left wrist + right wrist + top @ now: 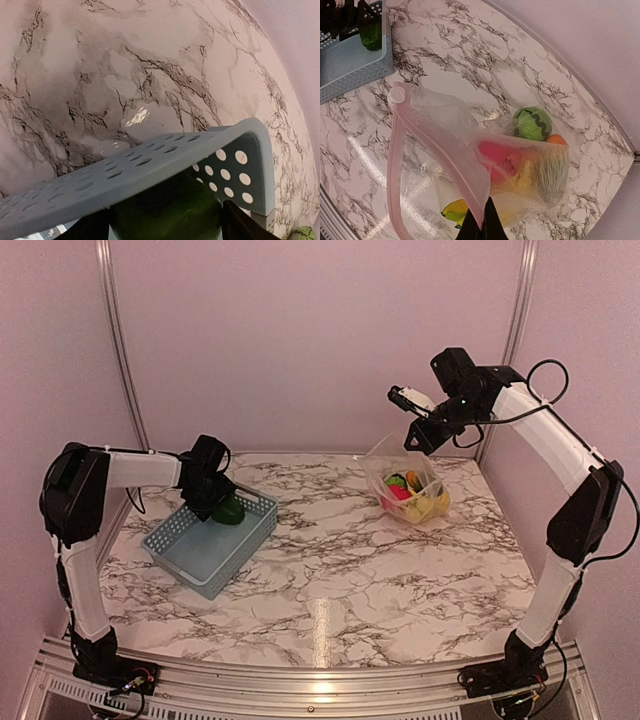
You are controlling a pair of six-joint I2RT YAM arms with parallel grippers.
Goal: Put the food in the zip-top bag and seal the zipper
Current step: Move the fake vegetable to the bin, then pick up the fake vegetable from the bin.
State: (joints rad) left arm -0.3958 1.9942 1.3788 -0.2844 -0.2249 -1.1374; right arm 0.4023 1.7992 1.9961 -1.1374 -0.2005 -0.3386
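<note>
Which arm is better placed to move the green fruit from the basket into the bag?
Left: its jaws straddle the green fruit in the basket; the right jaws pinch the bag's zipper, holding it up.

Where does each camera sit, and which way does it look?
Top external: above, behind the bases, facing down at the table; both arms show, left gripper in the basket, right gripper holding the bag.
Left wrist: on the left arm, facing the green fruit between its fingers.
Right wrist: looks down into the bag; its fingertips pinch the zipper.
Shared: all three show the basket.
</note>
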